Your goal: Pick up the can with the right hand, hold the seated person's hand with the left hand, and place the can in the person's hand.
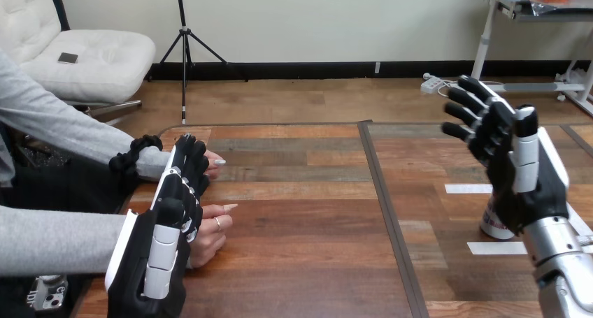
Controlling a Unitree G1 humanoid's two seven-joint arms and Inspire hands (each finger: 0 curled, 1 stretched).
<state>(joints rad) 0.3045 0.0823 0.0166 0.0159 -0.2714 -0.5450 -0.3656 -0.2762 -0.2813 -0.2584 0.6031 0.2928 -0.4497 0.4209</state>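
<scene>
Can (495,226) stands upright on the wooden surface (301,213) at the right side, white with some red on it; most of it is hidden behind the robot's right hand (519,185), so little of its body can be made out. It sits between two strips of white tape, the farther strip (467,189) and the nearer strip (498,248). The right hand is raised over and in front of the can with its fingers (467,110) spread wide and straight, pointing up and to the left; its thumb stands upright beside them; it has hold of nothing, and whether the heel of the hand touches the can cannot be told.

At the left edge of the surface the robot's left hand (161,227) shows its back to the camera; its fingers (190,157) reach forward nearly straight, lying in front of the person's two hands. The person's farther hand (213,162) shows its fingertips just past the robot's fingers; the person's nearer hand (210,230) rests on the surface just beside the robot's palm, its fingers loosely bent. No curl of the robot's fingers round either hand can be seen. A dark seam (384,192) runs down the surface, well apart from both sides.
</scene>
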